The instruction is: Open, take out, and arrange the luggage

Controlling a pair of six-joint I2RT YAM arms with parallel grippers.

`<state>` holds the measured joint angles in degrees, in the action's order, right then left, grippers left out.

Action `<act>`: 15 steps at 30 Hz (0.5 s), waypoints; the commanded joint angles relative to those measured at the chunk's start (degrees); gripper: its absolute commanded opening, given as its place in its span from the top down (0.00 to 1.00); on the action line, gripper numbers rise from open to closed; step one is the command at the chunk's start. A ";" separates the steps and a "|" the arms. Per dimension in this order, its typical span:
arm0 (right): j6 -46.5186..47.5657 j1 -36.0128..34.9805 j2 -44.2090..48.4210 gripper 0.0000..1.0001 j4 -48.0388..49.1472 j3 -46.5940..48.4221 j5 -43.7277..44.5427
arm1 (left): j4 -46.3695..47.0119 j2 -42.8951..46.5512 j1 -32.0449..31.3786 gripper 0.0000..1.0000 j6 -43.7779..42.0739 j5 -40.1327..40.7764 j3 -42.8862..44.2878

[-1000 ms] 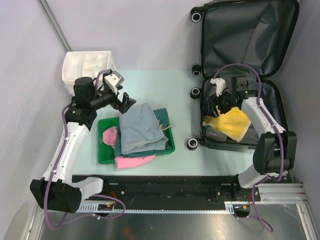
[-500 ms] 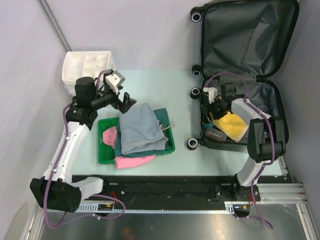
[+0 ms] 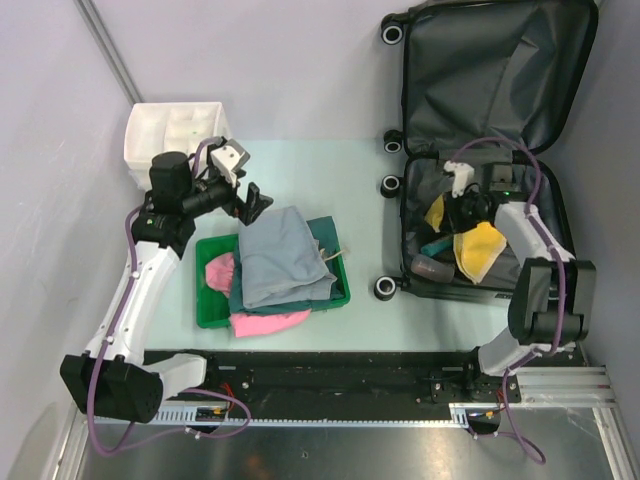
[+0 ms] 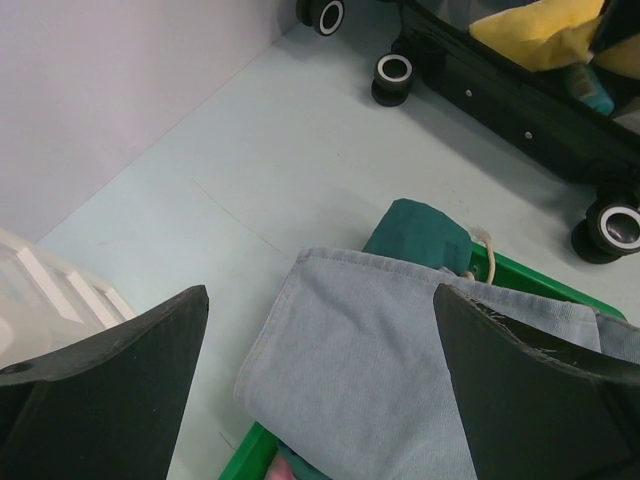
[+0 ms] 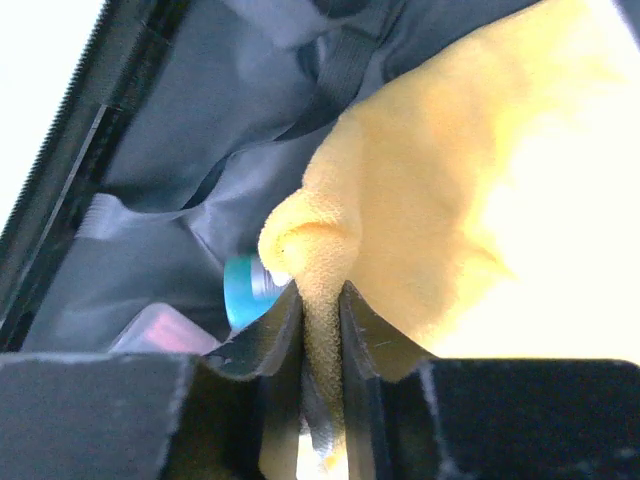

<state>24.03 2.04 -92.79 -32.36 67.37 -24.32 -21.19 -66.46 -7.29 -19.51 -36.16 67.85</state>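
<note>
The luggage [image 3: 495, 75] lies open at the right of the table, lid propped back, dark grey lining showing. Inside its lower half my right gripper [image 3: 452, 213] is shut on a fold of a yellow cloth [image 5: 470, 190]; the fold is pinched between both fingers [image 5: 285, 335]. The rest of the yellow cloth [image 3: 478, 250] hangs bunched in the case. My left gripper [image 3: 255, 205] hovers open over a grey folded cloth [image 4: 400, 350] at the back edge of the green tray [image 3: 210, 310], holding nothing. The luggage's wheeled edge [image 4: 520, 100] shows in the left wrist view.
A teal tube [image 5: 240, 285] and a clear pinkish pouch [image 5: 160, 330] lie in the case beside the yellow cloth. The green tray also holds dark green [image 4: 420, 230] and pink [image 3: 268, 322] clothes. A white compartmented box [image 3: 175, 135] stands at the back left.
My right gripper has closed on the yellow cloth, so the flat cloth is now bunched. The left arm has stayed put.
</note>
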 commanded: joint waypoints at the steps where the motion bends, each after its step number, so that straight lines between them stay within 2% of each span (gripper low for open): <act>1: -1.87 5.33 5.87 0.81 1.24 2.14 -8.28 | 0.27 -0.25 -0.36 0.01 1.58 -0.31 3.25; 2: -3.19 6.47 6.22 0.85 1.59 2.41 -9.94 | 0.27 -0.25 -0.36 0.01 1.75 -0.23 3.34; 4: -4.86 9.46 6.83 0.99 3.00 2.67 -14.08 | 0.36 -0.25 -0.36 0.01 2.10 -0.31 3.60; 8: -9.43 12.37 8.33 1.00 6.51 3.73 -21.11 | 0.36 -0.43 -0.36 0.01 3.07 -0.22 3.86; 12: -21.09 12.81 11.93 1.00 15.62 3.73 -28.84 | 0.36 -0.43 -0.36 0.01 5.17 -0.31 4.22; 15: -28.13 11.41 14.92 1.00 23.01 3.73 -30.78 | 0.27 -0.43 -0.36 0.01 6.76 -0.75 4.13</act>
<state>8.49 14.76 -84.01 -22.92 68.62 -46.35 -21.21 -66.87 -7.38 -17.32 -36.18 69.73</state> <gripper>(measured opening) 0.041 0.993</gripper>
